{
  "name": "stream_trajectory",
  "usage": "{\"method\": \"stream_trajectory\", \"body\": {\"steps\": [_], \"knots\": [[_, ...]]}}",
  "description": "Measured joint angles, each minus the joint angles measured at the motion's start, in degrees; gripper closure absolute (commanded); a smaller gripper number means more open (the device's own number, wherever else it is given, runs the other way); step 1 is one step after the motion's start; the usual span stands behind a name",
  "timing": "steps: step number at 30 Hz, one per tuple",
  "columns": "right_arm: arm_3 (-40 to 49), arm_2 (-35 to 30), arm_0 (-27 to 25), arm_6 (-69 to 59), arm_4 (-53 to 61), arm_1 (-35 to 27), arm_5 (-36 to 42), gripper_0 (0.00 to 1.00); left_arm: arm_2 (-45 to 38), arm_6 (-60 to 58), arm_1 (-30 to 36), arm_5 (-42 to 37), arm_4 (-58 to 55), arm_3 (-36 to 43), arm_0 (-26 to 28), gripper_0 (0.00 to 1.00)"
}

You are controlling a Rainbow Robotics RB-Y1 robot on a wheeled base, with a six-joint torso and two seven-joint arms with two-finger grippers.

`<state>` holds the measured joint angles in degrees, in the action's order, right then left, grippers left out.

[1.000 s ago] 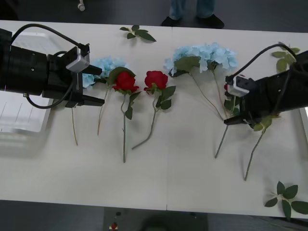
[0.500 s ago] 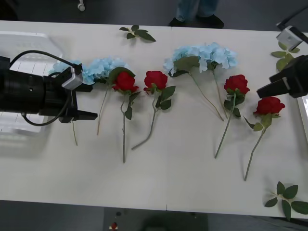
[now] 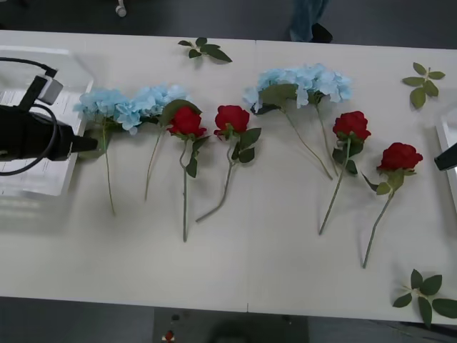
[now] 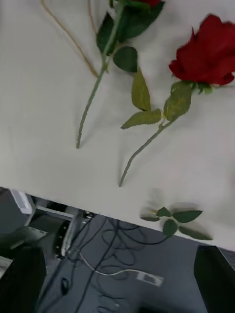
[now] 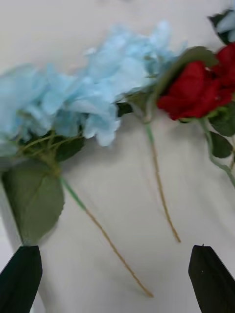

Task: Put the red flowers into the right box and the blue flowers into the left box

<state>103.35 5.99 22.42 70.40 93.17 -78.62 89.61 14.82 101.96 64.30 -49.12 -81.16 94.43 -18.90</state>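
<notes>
Because sorting has not begun, the front view shows all flowers lying on the counter (image 3: pixel 285 264): the blue flowers (image 3: pixel 128 106) and the red flowers (image 3: pixel 400 157) mixed in one row between the left box and the right box (image 3: pixel 444 136). The left pincer (image 3: pixel 89 145) waits beside them. The right wrist view shows the right pincer (image 4: pixel 117 279) apart, empty. The left wrist view shows wide fingers (image 5: pixel 19 279), holding nothing.

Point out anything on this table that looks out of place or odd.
Three loose green leaf sprigs lie apart from the flowers: one at the far edge, one by the far right corner, one at the near right corner. Otherwise the red flowers and blue flowers lie undamaged on the table.
</notes>
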Motion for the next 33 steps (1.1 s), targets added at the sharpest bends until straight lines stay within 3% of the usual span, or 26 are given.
{"method": "stream_trajectory", "body": {"steps": [5,10,15,22,26,33], "knots": [[0.5,-0.1,-10.0,-9.3,-2.0,0.0,-11.0,0.11,0.0,-15.2,-0.9,0.9,1.2,-2.5,0.0,0.13],[2.5,-0.2,-15.4,-14.9,-9.4,1.7,-13.0,0.11,0.7,-24.1,-2.9,1.0,2.5,-2.5,-0.3,0.13],[2.7,-0.2,-14.8,-21.1,-15.0,7.2,-13.0,0.11,9.0,-34.5,-3.0,3.4,9.6,-3.2,-4.4,0.13],[2.8,3.2,-14.4,-24.5,-23.1,10.6,-17.2,0.11,24.7,-40.3,-4.4,3.4,16.8,-11.2,-17.1,0.13],[2.7,8.7,-12.6,-27.1,-27.6,10.7,-18.6,0.11,27.2,-42.3,-7.7,3.5,19.7,-16.8,-21.2,0.13],[-0.9,15.7,-7.1,-31.1,-35.7,15.1,-19.0,0.12,27.1,-42.3,-11.1,4.9,24.5,-22.5,-23.2,0.13]]}}
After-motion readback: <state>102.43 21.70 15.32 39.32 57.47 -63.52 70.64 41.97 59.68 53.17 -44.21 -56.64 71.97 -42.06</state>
